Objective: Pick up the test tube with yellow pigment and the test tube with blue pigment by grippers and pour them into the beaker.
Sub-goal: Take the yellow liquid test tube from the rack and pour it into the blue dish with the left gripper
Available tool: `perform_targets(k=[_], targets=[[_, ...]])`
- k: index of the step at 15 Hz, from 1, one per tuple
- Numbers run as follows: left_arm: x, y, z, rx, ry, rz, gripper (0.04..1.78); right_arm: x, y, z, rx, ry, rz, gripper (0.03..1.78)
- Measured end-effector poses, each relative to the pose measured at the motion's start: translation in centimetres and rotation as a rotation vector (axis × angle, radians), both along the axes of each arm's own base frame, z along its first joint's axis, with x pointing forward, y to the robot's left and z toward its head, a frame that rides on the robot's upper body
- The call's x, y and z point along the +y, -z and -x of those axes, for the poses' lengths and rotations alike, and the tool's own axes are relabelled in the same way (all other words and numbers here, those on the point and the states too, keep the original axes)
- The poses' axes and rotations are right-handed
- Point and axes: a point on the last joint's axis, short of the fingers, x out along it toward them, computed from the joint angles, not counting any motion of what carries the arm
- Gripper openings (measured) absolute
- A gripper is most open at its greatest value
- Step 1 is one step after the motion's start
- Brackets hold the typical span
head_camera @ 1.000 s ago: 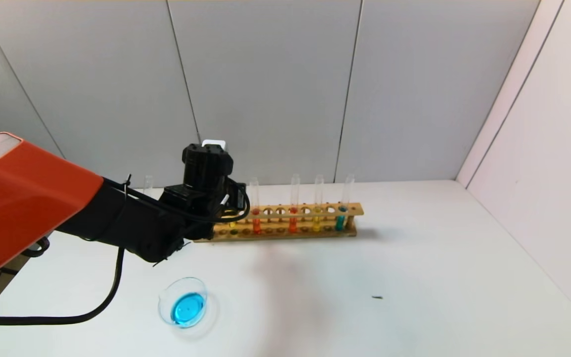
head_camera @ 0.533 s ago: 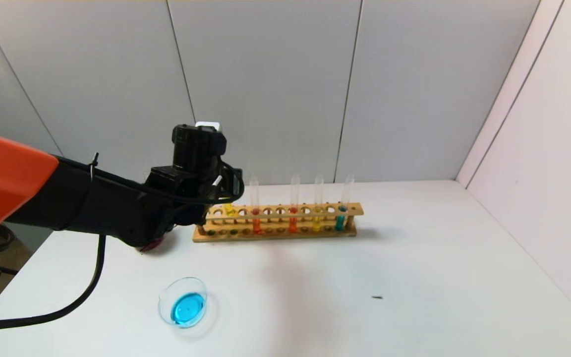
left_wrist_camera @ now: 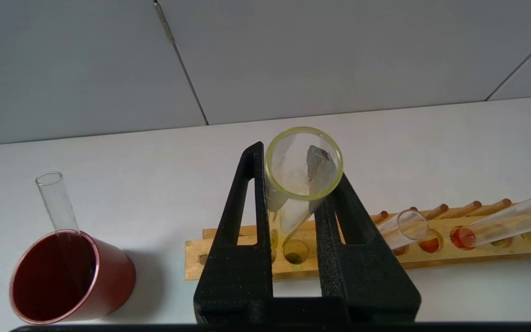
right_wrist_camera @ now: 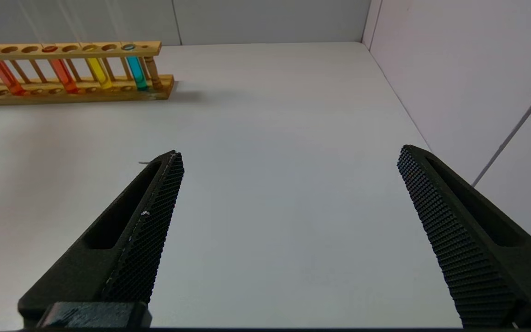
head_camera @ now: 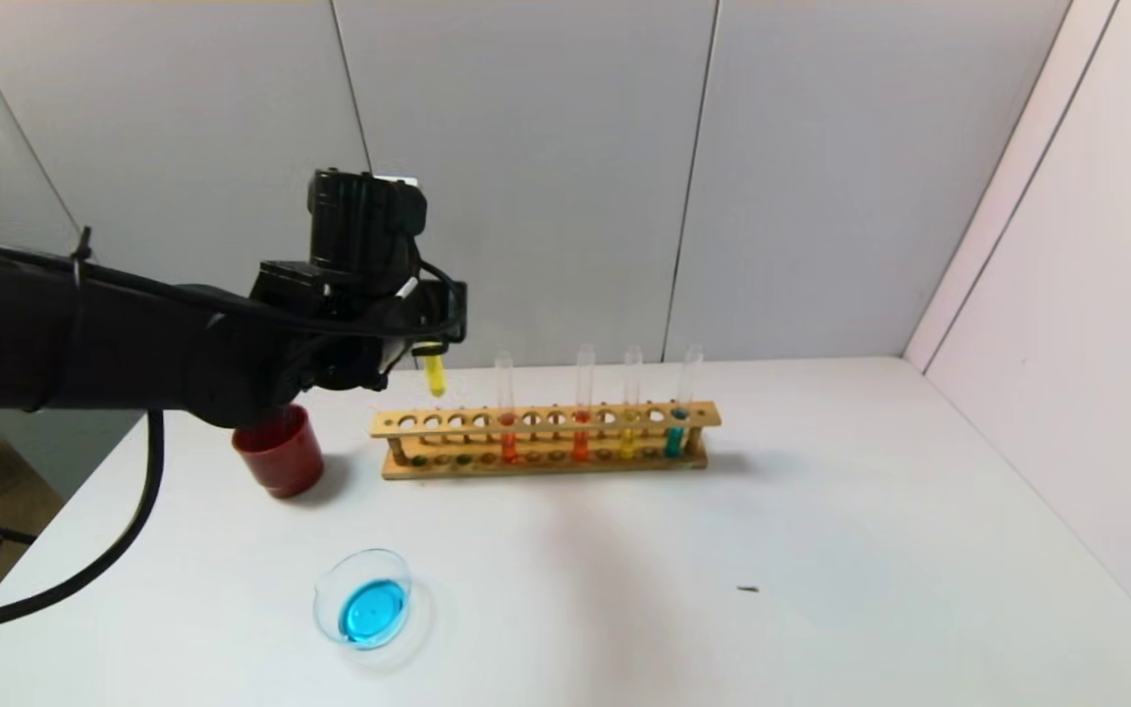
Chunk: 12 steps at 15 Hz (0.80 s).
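Observation:
My left gripper (head_camera: 434, 348) is shut on the test tube with yellow pigment (head_camera: 435, 375) and holds it upright in the air, just above the left end of the wooden rack (head_camera: 546, 437). In the left wrist view the tube (left_wrist_camera: 288, 207) sits between the black fingers (left_wrist_camera: 247, 221), its open mouth toward the camera. The beaker (head_camera: 364, 609) stands on the table near the front left and holds cyan-blue liquid. A tube with bright cyan-blue liquid is in view. My right gripper (right_wrist_camera: 288, 157) is open and empty over bare table, out of the head view.
A dark-red cup (head_camera: 279, 450) stands left of the rack with an empty clear tube (left_wrist_camera: 56, 200) leaning in it. The rack holds two orange-red tubes, a golden-yellow tube (head_camera: 628, 444) and a teal tube (head_camera: 673, 437). Walls close off the back and right.
My left gripper has risen, lifting the yellow tube out of the rack. The red cup, hidden by the arm before, now shows.

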Motion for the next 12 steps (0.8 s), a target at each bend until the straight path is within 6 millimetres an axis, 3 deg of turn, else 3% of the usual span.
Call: perform_targets(k=[3,7,12], targets=[[0.8,-1.8,1.7,0.015,-0.002,-0.009,0.32,0.0,0.0,0.0,0.0,0.0,0.0,1.7],[2.6,-3.7,5.5,0.078,-0.015,-0.045,0.32,0.0,0.0,0.0,0.0,0.0,0.0,1.7],[5.7,-3.8,11.1,0.159,-0.02,-0.101,0.32,0.0,0.0,0.0,0.0,0.0,0.0,1.7]])
